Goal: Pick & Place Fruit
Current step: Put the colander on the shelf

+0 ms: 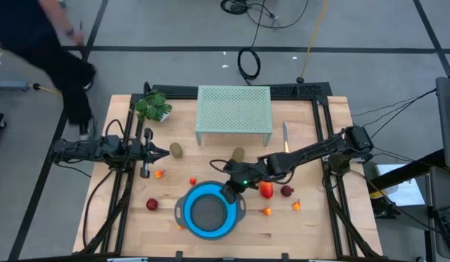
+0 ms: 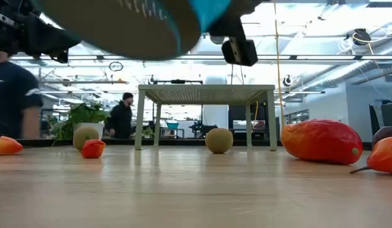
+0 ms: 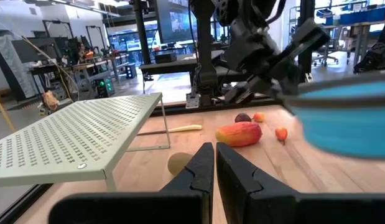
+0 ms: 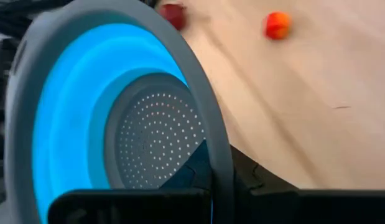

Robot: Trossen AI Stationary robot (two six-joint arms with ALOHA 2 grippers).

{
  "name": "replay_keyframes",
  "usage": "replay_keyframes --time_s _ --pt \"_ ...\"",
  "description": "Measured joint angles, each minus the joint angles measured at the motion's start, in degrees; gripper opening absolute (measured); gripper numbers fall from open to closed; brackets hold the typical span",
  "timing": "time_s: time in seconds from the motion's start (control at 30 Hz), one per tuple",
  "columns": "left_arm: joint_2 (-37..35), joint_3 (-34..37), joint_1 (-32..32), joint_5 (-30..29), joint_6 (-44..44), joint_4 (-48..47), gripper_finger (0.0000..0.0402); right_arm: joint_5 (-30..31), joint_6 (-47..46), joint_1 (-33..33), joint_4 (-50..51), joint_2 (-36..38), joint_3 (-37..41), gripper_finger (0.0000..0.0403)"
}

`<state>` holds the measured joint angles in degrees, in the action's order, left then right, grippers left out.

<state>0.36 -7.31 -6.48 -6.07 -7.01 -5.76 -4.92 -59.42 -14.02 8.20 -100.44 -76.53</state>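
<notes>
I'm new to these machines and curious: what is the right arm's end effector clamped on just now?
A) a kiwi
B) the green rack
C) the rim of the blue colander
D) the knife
C: the right end effector is shut on the rim of the blue colander, which the low view shows lifted off the table.

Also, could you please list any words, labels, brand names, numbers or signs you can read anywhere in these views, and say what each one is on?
None: no readable text shows in any view.
Blue colander: no label visible.
Green rack: a plain perforated top.
Lit screen in the room behind: too blurred to read.
</notes>
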Motion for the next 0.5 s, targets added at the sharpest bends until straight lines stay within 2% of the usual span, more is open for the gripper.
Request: replay_keyframes --time_s 0.23,0.5 --pt "0.0 0.0 0.0 0.1 0.0 0.0 0.0021 -4.5 -0.9 -0.6 3.9 3.5 0.1 0.0004" --pt "0.0 0.0 0.0 0.0 -0.2 0.0 0.0021 -4.2 -1.2 -1.4 6.9 8.4 0.1 0.0003"
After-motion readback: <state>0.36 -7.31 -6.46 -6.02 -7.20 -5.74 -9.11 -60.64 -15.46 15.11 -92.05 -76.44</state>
